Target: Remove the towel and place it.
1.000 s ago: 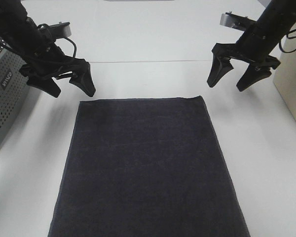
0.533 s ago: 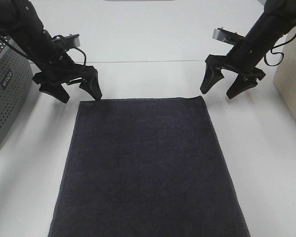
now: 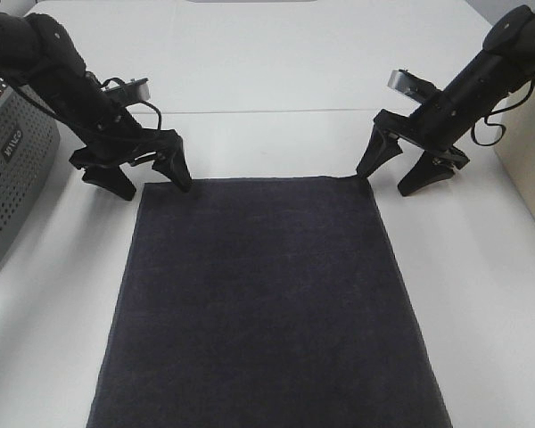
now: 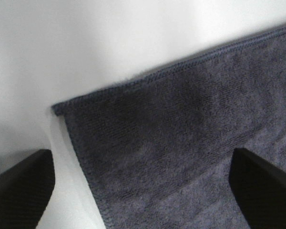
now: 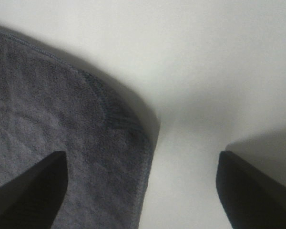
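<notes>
towel (image 3: 267,294) flat, 2 far corners twd table (image 3: 276,71) rear edge | L gripper (image 3: 155,188) + R gripper (image 3: 384,182) jaws spread, each straddling 1 corner (prob pre-pinch) | nothing gripped

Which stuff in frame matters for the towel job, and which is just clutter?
Job: towel, lying flat; left end effector, open over one far corner; right end effector, open over the other far corner.
Bystanders: grey perforated basket; beige panel; white table.
</notes>
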Available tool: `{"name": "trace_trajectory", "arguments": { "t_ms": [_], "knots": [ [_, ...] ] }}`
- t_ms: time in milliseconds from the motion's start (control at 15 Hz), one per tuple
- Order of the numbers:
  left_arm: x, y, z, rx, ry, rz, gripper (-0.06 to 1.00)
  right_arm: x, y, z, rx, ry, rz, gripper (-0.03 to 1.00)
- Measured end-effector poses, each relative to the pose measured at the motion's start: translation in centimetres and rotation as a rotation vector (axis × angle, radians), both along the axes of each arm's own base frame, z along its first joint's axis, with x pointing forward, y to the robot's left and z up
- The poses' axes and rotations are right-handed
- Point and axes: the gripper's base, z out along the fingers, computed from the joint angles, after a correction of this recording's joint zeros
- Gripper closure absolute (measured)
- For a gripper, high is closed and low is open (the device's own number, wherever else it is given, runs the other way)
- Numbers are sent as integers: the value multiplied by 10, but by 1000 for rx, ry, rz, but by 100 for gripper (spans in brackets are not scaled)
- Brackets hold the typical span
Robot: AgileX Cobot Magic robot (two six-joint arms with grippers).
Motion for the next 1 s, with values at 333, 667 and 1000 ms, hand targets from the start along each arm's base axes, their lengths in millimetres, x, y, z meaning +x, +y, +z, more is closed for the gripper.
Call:
{"name": "trace_trajectory", "arguments": {
  "t_ms": [333, 667, 1000],
  "knots": [
    [0, 0, 0, -6, 6, 19, 1, 0, 1, 0, 1, 2, -1, 15],
    [1, -14, 1, -97, 16, 65, 1, -1, 38, -2, -25, -24, 35, 22],
    [-2, -33, 0, -108, 4, 48, 2, -1, 63, -4, -86, -60, 56, 29]
  ]
}}
